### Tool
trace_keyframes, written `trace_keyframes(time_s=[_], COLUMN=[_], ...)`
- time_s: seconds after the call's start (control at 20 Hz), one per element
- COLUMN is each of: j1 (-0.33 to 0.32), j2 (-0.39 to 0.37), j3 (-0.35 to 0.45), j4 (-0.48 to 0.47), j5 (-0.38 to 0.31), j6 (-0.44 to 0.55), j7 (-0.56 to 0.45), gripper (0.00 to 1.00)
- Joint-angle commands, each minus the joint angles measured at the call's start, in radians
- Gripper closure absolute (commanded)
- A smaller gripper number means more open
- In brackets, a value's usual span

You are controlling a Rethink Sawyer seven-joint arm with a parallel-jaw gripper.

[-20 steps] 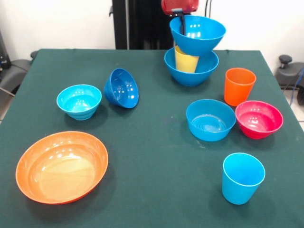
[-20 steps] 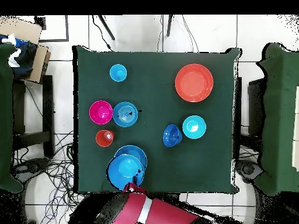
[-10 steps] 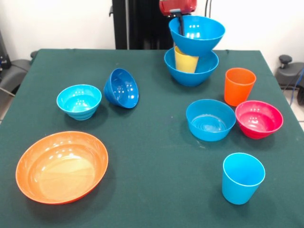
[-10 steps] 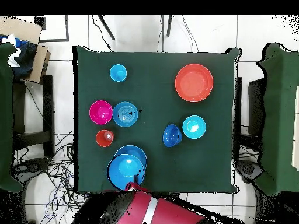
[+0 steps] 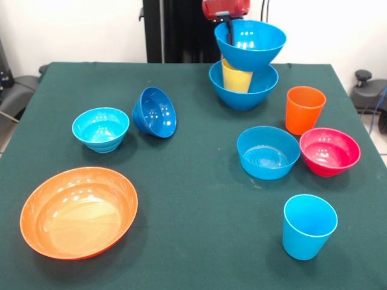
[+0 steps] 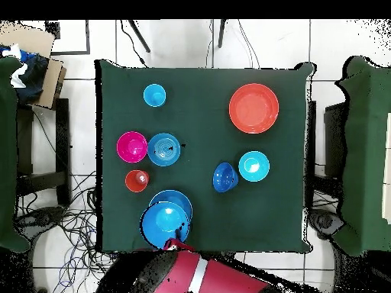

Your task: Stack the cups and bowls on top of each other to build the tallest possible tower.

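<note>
- Here our gripper (image 5: pixel 230 27) pinches the rim of the top bowl (image 5: pixel 253 42), one finger inside it.
- Directly below, we see the yellow cup (image 5: pixel 237 77) standing in the lower bowl (image 5: pixel 243 90).
- Farther out, the orange cup (image 5: pixel 304 109), red bowl (image 5: pixel 329 151), light blue bowl (image 5: pixel 268 152) and blue cup (image 5: pixel 309 225) stand apart.

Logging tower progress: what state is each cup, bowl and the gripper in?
upper blue bowl: on yellow cup, gripper finger inside rim
yellow cup: upright in lower blue bowl
dark blue bowl: tipped sideways
orange cup: upright, unstacked
gripper: closed on upper blue bowl's rim
</note>
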Motion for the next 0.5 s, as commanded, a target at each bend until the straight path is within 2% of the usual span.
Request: trace_keyframes(time_s=[0.05, 0.5], j1=[-0.009, -0.011], j2=[0.080, 0.068], j3=[0.047, 0.046], j4=[-0.192, -0.198], j5=[0.015, 0.010], j6=[0.141, 0.159], j7=[0.032, 0.023], gripper=[1.00, 1.00])
